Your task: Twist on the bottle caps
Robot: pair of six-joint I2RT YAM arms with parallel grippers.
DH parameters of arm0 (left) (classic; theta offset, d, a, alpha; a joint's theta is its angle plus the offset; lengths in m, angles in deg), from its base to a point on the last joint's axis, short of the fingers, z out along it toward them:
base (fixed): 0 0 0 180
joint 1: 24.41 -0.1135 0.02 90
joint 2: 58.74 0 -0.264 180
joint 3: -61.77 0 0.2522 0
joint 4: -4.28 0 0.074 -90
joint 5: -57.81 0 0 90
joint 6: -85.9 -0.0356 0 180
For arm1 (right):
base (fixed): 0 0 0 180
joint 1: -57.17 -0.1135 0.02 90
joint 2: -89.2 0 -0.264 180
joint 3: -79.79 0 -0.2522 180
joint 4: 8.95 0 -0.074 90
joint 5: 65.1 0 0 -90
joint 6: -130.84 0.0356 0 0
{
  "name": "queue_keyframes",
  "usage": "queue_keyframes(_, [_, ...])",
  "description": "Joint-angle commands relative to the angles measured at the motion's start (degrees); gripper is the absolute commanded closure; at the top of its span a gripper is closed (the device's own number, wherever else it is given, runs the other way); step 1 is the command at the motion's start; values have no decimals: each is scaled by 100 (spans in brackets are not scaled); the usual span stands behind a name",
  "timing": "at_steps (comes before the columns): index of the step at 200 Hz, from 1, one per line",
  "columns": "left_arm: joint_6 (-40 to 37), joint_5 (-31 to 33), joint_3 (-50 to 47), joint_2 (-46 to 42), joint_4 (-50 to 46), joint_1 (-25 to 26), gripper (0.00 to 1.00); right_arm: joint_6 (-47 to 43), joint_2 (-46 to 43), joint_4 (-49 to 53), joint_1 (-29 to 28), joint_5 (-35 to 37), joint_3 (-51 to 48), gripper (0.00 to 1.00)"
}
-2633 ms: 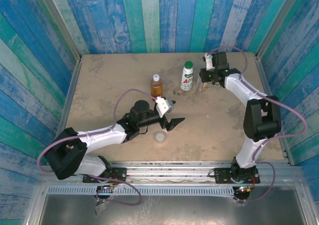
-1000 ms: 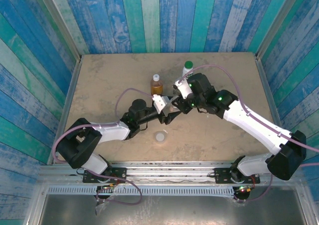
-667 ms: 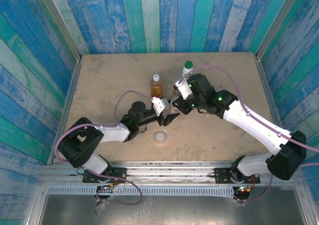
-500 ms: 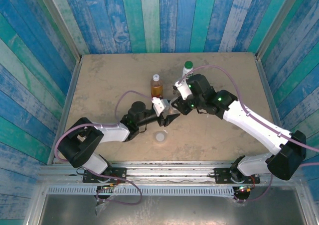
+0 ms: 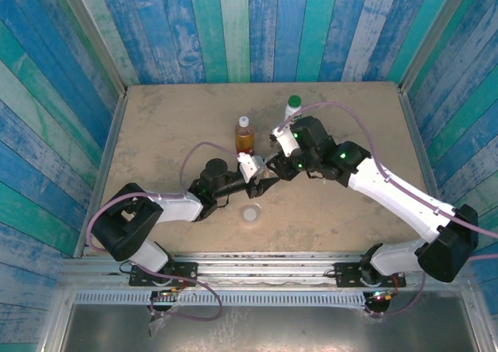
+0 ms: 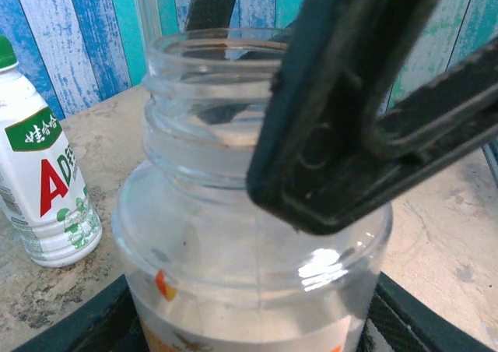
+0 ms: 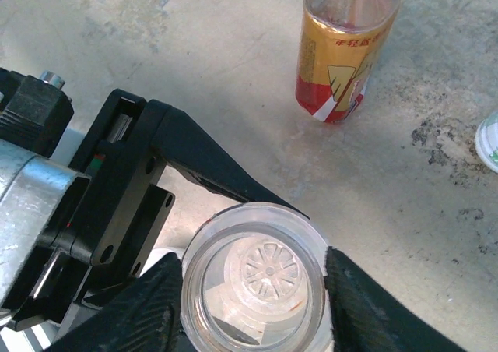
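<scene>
- Clear plastic is what I see up close: the clear bottle (image 6: pixel 226 235) sits between my two grippers, near the middle of the table (image 5: pixel 156 134).
- Its mouth is open at the top. In the right wrist view I look straight down inside it.
- My left gripper (image 6: pixel 249 332) is around the fat lower part of this bottle. Its fingers (image 6: pixel 74 329) are on both sides, but it does not pinch the bottle yet.
- My right gripper (image 7: pixel 255 290) is over the bottle. Its fingers (image 7: pixel 156 305) stand one on each side of the neck. I cannot tell if they squeeze it or just sit beside it.
- The grey cap (image 5: pixel 250 213) lies flat on the table, near the left gripper, on the side closer to the arm bases. It is apart from both grippers.
- The amber bottle (image 5: pixel 244 138) stands upright, just past the grippers, with a white cap (image 5: pixel 243 121) on top.
- The white bottle (image 6: pixel 47 188) stands upright too, with a green cap (image 5: pixel 294 100) on it, just behind the right arm.
</scene>
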Motion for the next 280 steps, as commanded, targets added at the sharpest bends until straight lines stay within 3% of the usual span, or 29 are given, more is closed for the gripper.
queue_keyframes(1, [88,-23,-94,102,369,-25,40,59,-213,-90,-35,-44,102,40])
queue_keyframes(25, [171,12,-193,118,571,-47,40,126,-422,-327,-51,87,-16,29])
queue_keyframes(86, [236,235,-610,-487,324,-451,40,227,-1244,-456,-279,682,-920,26])
queue_keyframes(129, [178,406,-941,-1324,-279,-915,40,568,-1251,-427,-958,860,-1526,25])
queue_keyframes(181, [198,870,-1100,-2003,-702,-1056,42,978,-307,-1705,-1878,1090,-2080,24])
queue_keyframes(280, [188,1132,-1159,-2086,-913,-1163,42,305,1431,-2224,-2068,844,-1789,18])
